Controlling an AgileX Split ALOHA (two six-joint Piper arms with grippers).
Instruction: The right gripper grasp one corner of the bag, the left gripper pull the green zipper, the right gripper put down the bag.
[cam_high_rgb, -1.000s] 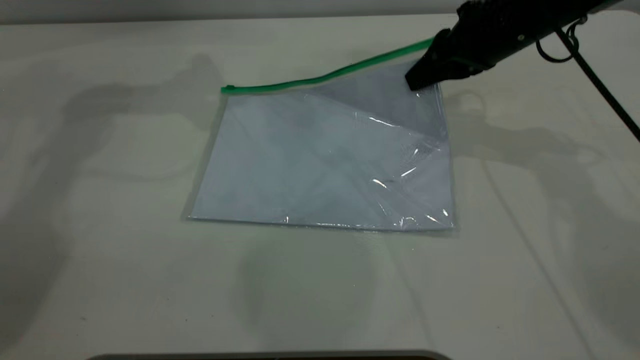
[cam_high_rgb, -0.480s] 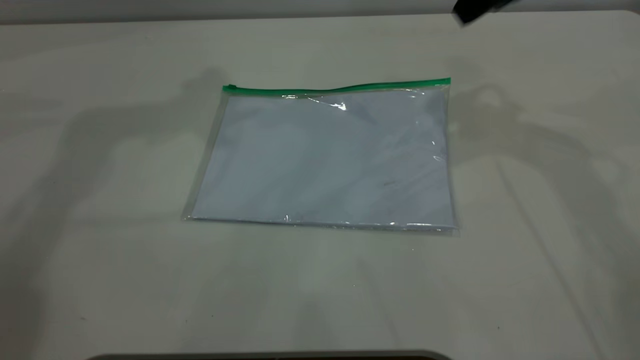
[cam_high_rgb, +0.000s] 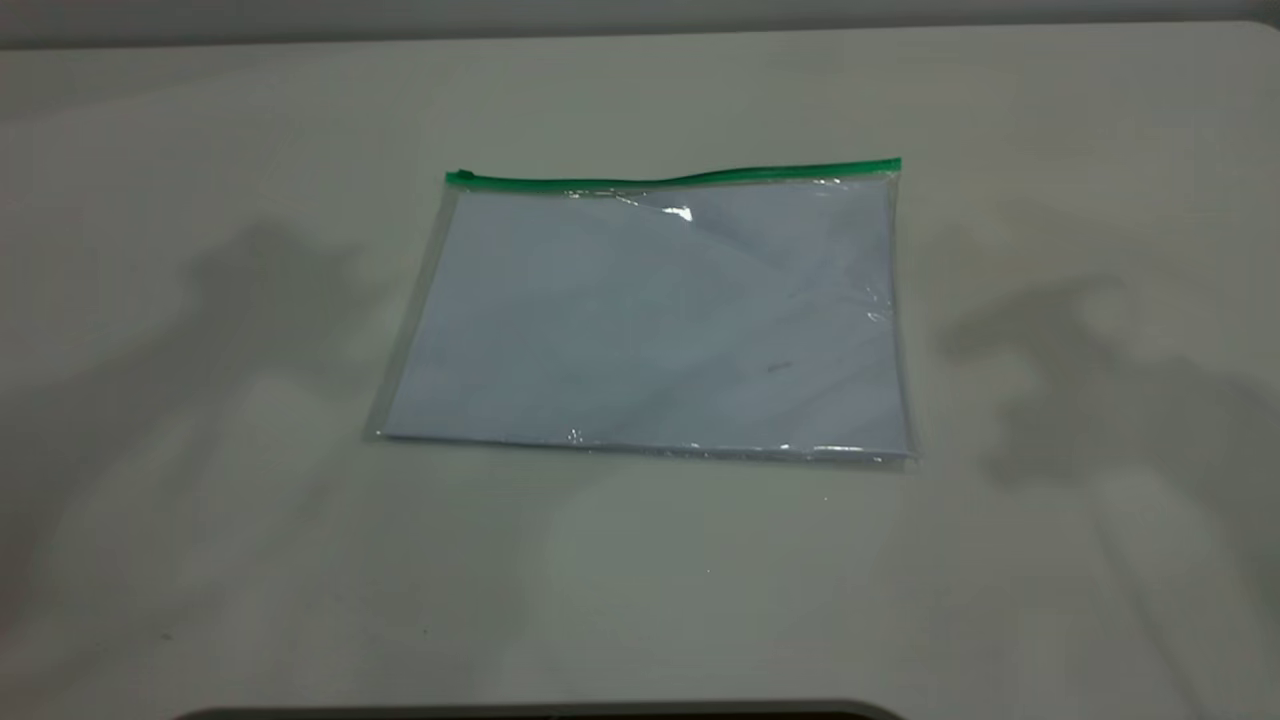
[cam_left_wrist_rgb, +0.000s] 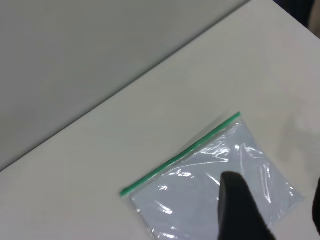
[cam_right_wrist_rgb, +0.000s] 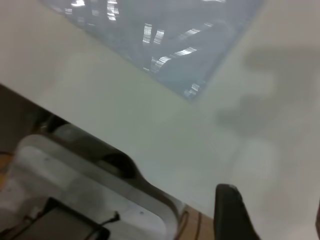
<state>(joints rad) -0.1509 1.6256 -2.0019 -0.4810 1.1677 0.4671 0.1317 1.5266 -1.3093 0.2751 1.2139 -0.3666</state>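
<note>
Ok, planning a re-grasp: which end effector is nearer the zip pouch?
Right, probably. The left end effector hangs open above the zip pouch, one finger lining up over it. The right end effector is lower, off past a pouch corner, near the edge of the table.

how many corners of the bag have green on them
2: both ends of the green zipper on the bag, its far edge in the exterior view, one at left, one at right. Near corners are plain.

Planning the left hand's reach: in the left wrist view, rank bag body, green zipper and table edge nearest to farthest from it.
1. bag body, under the left hand.
2. green zipper, on the bag's far side.
3. table edge, beyond the zipper.
</note>
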